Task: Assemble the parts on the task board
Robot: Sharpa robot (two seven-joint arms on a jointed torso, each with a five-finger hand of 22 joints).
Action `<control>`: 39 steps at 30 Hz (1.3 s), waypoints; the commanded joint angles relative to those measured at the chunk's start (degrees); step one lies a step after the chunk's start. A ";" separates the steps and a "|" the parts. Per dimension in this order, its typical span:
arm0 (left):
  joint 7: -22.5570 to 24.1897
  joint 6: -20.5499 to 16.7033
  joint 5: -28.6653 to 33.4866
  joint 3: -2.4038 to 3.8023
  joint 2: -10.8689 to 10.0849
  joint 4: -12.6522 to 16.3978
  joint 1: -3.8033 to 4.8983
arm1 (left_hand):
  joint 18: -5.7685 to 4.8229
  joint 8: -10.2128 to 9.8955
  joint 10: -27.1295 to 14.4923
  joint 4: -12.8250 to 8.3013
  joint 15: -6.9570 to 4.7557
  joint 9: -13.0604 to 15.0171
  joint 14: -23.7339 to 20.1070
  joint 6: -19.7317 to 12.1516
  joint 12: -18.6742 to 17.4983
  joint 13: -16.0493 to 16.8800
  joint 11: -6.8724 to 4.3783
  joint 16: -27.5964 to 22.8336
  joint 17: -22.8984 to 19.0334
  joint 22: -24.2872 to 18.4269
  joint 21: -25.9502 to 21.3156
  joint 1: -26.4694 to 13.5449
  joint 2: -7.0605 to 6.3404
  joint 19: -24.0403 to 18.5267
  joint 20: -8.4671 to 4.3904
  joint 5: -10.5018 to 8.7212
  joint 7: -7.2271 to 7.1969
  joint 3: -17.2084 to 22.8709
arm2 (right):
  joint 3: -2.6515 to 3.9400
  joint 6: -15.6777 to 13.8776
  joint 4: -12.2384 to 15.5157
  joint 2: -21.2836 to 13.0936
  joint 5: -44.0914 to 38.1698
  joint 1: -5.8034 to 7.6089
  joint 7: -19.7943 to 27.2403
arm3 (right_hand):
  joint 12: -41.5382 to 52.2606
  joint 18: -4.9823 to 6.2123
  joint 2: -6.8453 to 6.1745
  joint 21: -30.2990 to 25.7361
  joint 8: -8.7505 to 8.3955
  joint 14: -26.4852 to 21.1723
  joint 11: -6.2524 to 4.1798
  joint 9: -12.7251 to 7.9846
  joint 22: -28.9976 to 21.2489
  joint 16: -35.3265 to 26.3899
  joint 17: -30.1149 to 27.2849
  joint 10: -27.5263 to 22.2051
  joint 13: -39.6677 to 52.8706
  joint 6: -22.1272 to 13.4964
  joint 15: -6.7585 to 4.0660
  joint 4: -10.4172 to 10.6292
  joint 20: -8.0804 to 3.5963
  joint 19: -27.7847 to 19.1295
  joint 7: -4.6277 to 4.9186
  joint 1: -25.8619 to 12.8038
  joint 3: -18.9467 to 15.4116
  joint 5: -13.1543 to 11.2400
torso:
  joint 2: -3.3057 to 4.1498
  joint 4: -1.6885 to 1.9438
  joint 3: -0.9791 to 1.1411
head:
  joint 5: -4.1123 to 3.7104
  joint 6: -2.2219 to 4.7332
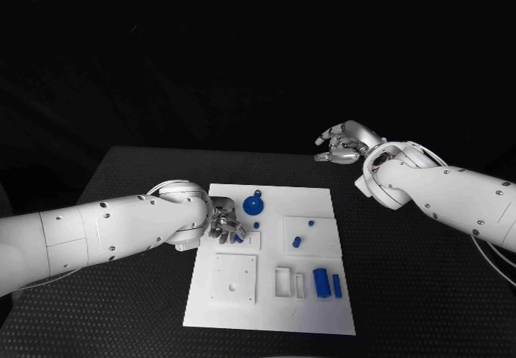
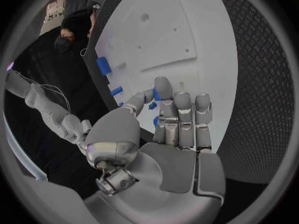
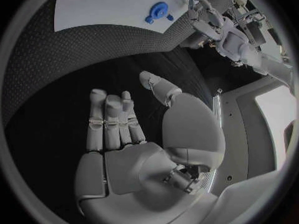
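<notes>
Task board (image 1: 269, 313): white, mid-table. Left hand (image 1: 226, 226) at its left edge, fingers pinching small blue part (image 2: 153, 106); advice: keep upright, seat squarely. Right hand (image 1: 346, 143) released, well beyond board.

Left arm reaches in low from the left; left hand (image 1: 225, 226) points fingers down, a small blue piece pinched at fingertips (image 2: 163, 90). Right arm raised; right hand (image 1: 346, 142) loosely spread, fingers apart, holding nothing
</notes>
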 commanded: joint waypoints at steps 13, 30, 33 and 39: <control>0.00 0.96 1.25 0.01 -0.28 0.45 -0.14 | -0.77 -0.25 -0.01 -6.48 -0.19 0.16 0.03 4.48 0.33 0.02 -0.45 0.33 -0.12 0.07 0.26 -0.32 0.44 0.34 -9.31 0.56 -3.25 6.98 | 0.02 0.94 -0.14 0.14 0.00 0.01 0.53 | 0.40 0.90 0.51 -0.36 0.31 -0.49 0.01 0.06 0.80 0.29 -0.08 -0.60 -0.18 -0.23 0.10 0.10 0.13 -0.35 0.61 0.04 -0.18 0.23 | 0.00 -0.04 0.05 | 0.24 0.04; -0.39 0.76 2.11 0.01 -0.43 0.10 -0.14 | -0.77 -0.28 -0.04 -6.44 -0.19 0.23 0.00 4.48 0.36 0.02 -0.43 0.36 -0.15 0.08 0.31 -0.49 0.49 0.34 -9.31 0.48 -3.24 7.06 | 0.02 1.09 -0.20 0.27 0.00 0.01 0.52 | 0.46 0.90 0.55 -0.36 0.33 -0.53 0.01 0.06 0.81 0.32 -0.10 -0.64 -0.26 -0.25 0.11 0.12 0.13 -0.38 0.62 0.01 -0.23 0.30 | -0.02 -0.06 0.03 | 0.38 0.15; -0.49 0.91 2.11 0.01 -0.46 0.01 -0.14 | -0.77 -0.28 -0.04 -6.44 -0.19 0.24 0.00 4.48 0.36 0.03 -0.43 0.37 -0.15 0.08 0.32 -0.50 0.50 0.34 -9.32 0.48 -3.24 7.07 | 0.02 1.14 -0.19 0.27 0.00 0.01 0.51 | 0.47 0.90 0.56 -0.36 0.34 -0.53 0.01 0.06 0.81 0.32 -0.10 -0.65 -0.27 -0.25 0.11 0.12 0.14 -0.38 0.62 0.01 -0.23 0.31 | -0.04 -0.05 0.04 | 0.37 0.14; -0.76 1.11 2.12 0.01 -0.51 -0.05 -0.14 | -0.77 -0.28 -0.04 -6.45 -0.19 0.26 0.00 4.48 0.38 0.03 -0.43 0.38 -0.16 0.09 0.34 -0.53 0.51 0.34 -9.32 0.47 -3.24 7.09 | 0.02 1.21 -0.22 0.26 0.00 0.01 0.53 | 0.49 0.90 0.58 -0.36 0.34 -0.54 0.01 0.06 0.81 0.33 -0.11 -0.66 -0.29 -0.25 0.11 0.13 0.14 -0.38 0.62 0.00 -0.25 0.36 | -0.01 -0.05 0.02 | 0.33 0.14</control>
